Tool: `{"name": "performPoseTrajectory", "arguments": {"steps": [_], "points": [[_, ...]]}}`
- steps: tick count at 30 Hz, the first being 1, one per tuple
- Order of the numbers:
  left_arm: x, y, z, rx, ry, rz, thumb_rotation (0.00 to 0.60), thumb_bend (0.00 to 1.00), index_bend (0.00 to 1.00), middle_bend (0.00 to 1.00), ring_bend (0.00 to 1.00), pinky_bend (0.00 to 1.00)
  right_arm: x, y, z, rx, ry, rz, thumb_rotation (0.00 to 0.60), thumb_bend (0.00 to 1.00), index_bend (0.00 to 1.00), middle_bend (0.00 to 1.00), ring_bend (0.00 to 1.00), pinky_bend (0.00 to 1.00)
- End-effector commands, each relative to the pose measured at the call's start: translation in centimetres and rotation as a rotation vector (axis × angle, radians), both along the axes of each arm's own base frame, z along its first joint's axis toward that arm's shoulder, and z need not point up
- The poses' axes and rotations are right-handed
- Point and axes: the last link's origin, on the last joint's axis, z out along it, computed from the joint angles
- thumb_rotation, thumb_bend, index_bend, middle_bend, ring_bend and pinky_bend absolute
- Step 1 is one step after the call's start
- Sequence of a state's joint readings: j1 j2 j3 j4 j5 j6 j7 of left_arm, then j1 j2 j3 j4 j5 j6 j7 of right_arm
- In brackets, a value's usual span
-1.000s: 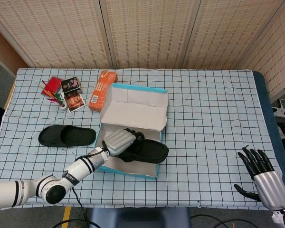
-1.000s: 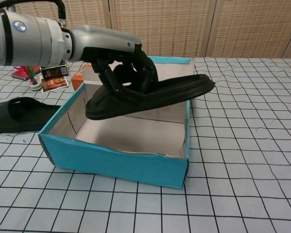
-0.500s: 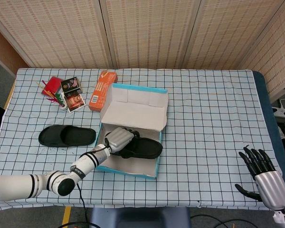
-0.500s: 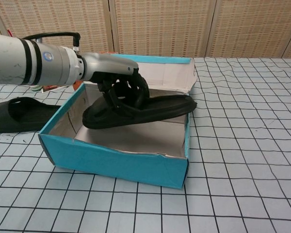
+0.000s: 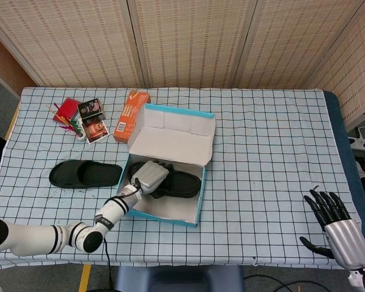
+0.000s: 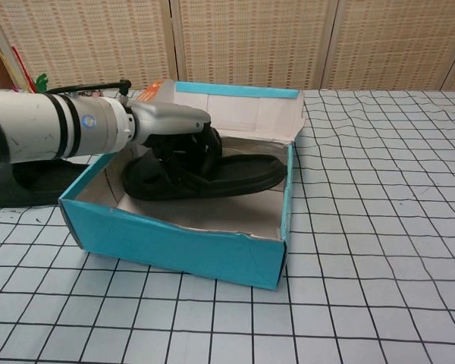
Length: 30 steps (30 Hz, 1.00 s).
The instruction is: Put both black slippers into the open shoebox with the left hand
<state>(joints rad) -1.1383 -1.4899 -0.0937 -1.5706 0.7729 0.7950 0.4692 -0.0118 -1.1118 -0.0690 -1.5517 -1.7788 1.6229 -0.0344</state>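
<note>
Fingers (image 6: 201, 148) of the left hand (image 5: 149, 175) curl around the first black slipper (image 6: 212, 176), lowered inside the open shoebox (image 6: 174, 241) near the counter's front edge, apparently for release; the second slipper (image 5: 85, 174) waits toward the left edge.

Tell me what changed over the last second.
The left hand lowered its slipper from above the shoebox down inside it, grip unchanged. The box shifted slightly. The other slipper on the table and the open right hand stayed put.
</note>
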Motion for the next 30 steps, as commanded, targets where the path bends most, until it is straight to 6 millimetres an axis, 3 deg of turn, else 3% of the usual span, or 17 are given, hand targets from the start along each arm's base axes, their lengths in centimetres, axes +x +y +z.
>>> {"name": "performPoseTrajectory", "arguments": {"steps": [1, 21, 26, 30], "points": [[-0.4, 0.1, -0.4, 0.012, 0.008, 0.007, 0.600, 0.57, 0.55, 0.63, 0.56, 0.51, 0.0, 0.0, 0.0, 0.001, 0.000, 0.001, 0.477, 0.12, 0.00, 0.00, 0.00, 0.00], [-3.1, 1.7, -4.1, 0.008, 0.039, 0.126, 0.600, 0.54, 0.51, 0.66, 0.63, 0.59, 0.0, 0.1, 0.0, 0.012, -0.001, -0.003, 0.476, 0.12, 0.00, 0.00, 0.00, 0.00], [-2.2, 1.4, -4.0, 0.019, -0.010, 0.104, 0.600, 0.53, 0.44, 0.64, 0.61, 0.57, 0.0, 0.1, 0.0, 0.008, -0.002, -0.003, 0.478, 0.12, 0.00, 0.00, 0.00, 0.00], [-1.3, 0.6, -3.3, 0.033, -0.068, 0.063, 0.600, 0.49, 0.30, 0.55, 0.54, 0.51, 0.1, 0.2, -0.1, 0.010, -0.001, -0.002, 0.477, 0.12, 0.00, 0.00, 0.00, 0.00]]}}
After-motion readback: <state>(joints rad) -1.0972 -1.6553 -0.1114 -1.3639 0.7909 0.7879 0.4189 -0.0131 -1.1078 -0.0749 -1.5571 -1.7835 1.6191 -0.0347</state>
